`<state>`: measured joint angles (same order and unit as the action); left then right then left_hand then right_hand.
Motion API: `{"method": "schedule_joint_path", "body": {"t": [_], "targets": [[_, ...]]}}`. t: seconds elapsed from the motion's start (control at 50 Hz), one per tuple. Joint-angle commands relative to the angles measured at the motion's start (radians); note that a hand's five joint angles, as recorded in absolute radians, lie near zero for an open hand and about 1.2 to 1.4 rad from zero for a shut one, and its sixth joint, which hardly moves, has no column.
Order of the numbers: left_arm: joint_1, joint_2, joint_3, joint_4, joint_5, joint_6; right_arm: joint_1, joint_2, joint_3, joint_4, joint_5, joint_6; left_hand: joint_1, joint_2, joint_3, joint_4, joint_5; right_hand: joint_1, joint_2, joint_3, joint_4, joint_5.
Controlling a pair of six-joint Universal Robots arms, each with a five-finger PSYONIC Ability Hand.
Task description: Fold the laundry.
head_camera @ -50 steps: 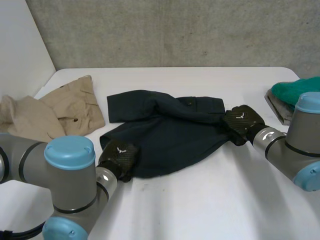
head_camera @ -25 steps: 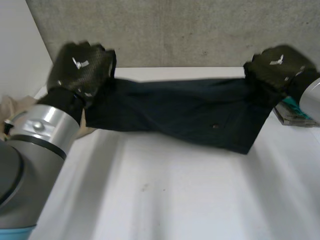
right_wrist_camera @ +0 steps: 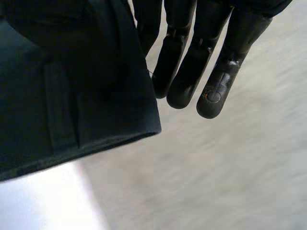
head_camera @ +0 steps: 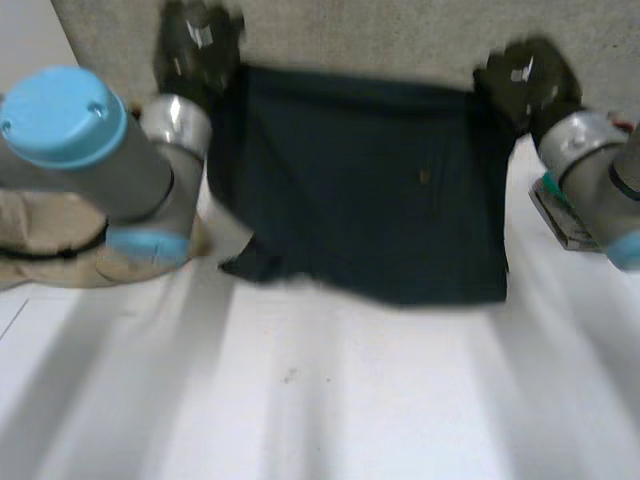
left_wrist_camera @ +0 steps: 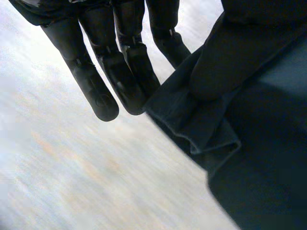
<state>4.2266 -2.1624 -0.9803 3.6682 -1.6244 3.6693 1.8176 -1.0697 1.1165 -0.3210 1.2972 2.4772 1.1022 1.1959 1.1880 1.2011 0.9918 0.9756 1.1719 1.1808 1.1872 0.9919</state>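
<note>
Left hand, raised at the far left corner of the tabletop: in the left wrist view its fingers run straight, and a bunched corner of the dark navy garment is pinched beside them against the cloth-covered thumb. Right hand, raised toward the far right corner: in the right wrist view its fingers are likewise straight, with the other upper corner of the garment clamped at the thumb side.

The garment hangs as a flat sheet between the two hands, in front of the grey wall. Its long axis runs side to side, from one hand to the other. The upper edge is stretched nearly level, and the lower edge falls toward the middle of the tabletop. Whether that edge touches the surface cannot be told.

A beige garment lies crumpled at the left edge of the tabletop, below the left arm. A blurred grey and green item sits at the right edge.
</note>
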Motion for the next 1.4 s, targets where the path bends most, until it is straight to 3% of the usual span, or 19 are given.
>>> {"method": "schedule_joint_path", "body": {"t": [0.02, 0.14, 0.32, 0.46, 0.54, 0.8, 1.06, 1.08, 1.1, 1.12, 1.14, 1.3, 1.38, 1.4], "targets": [[0.015, -0.001, 0.146, 0.263, 0.012, -0.012, 0.011, 0.007, -0.044, -0.423, 0.034, 0.034, 0.294, 0.200, 0.208, 0.195, 0.230, 0.421, 0.224, 0.215, 0.209, 0.230], [0.003, 0.036, 0.039, 0.234, 0.015, -0.070, 0.035, -0.019, -0.040, -0.415, 0.059, 0.100, 0.294, 0.200, 0.208, 0.195, 0.230, 0.421, 0.224, 0.215, 0.209, 0.230], [0.001, 0.160, -0.340, 0.182, 0.011, -0.078, 0.071, -0.044, 0.077, -0.198, 0.045, 0.115, 0.294, 0.200, 0.208, 0.195, 0.230, 0.421, 0.224, 0.215, 0.209, 0.230], [-0.011, 0.219, -0.619, 0.004, 0.009, -0.074, 0.074, -0.038, 0.216, 0.041, 0.053, 0.088, 0.294, 0.200, 0.208, 0.195, 0.230, 0.421, 0.224, 0.215, 0.209, 0.230], [-0.062, 0.239, -0.759, -0.115, 0.008, -0.072, 0.068, -0.046, 0.313, 0.190, 0.051, 0.039, 0.294, 0.200, 0.208, 0.195, 0.230, 0.421, 0.224, 0.215, 0.209, 0.230], [-0.200, 0.464, -0.954, -0.511, -0.074, -0.066, 0.066, -0.220, 0.591, 0.439, 0.037, -0.049, 0.294, 0.200, 0.208, 0.195, 0.230, 0.421, 0.224, 0.215, 0.209, 0.230], [-0.287, 0.509, -0.979, -0.695, -0.083, -0.072, 0.031, -0.314, 0.717, 0.620, 0.044, -0.195, 0.294, 0.200, 0.208, 0.195, 0.230, 0.421, 0.224, 0.215, 0.209, 0.230], [-0.284, 0.509, -0.972, -0.691, -0.081, -0.072, 0.017, -0.317, 0.726, 0.622, 0.036, -0.198, 0.184, 0.090, 0.098, 0.085, 0.120, 0.421, 0.224, 0.215, 0.209, 0.230], [-0.277, 0.509, -0.959, -0.676, -0.081, -0.066, 0.012, -0.317, 0.727, 0.620, 0.036, -0.199, -0.576, -0.669, -0.661, -0.675, -0.640, 0.421, 0.224, 0.215, 0.209, 0.230], [-0.275, 0.507, -0.950, -0.668, -0.083, -0.064, 0.008, -0.317, 0.729, 0.619, 0.034, -0.199, -0.854, -0.947, -0.939, -0.952, -0.918, 0.421, 0.224, 0.215, 0.209, 0.230], [-0.272, 0.506, -0.939, -0.659, -0.083, -0.064, 0.005, -0.316, 0.732, 0.611, 0.031, -0.199, -0.928, -1.021, -1.013, -1.027, -0.992, 0.421, 0.224, 0.215, 0.209, 0.230], [-0.182, 0.490, -0.784, -0.537, -0.051, -0.066, 0.005, -0.312, 0.750, 0.553, 0.005, -0.187, -0.906, -1.000, -0.992, -1.005, -0.970, 0.421, 0.224, 0.215, 0.209, 0.230], [-0.145, 0.412, -0.695, -0.413, 0.044, -0.064, 0.005, -0.309, 0.752, 0.533, 0.005, -0.185, -0.897, -0.991, -0.983, -0.996, -0.962, 0.421, 0.224, 0.215, 0.209, 0.230], [-0.131, 0.365, -0.652, -0.363, 0.111, -0.064, 0.006, -0.309, 0.753, 0.528, 0.005, -0.185, -0.889, -0.982, -0.975, -0.988, -0.953, 0.421, 0.224, 0.215, 0.209, 0.230]]}}
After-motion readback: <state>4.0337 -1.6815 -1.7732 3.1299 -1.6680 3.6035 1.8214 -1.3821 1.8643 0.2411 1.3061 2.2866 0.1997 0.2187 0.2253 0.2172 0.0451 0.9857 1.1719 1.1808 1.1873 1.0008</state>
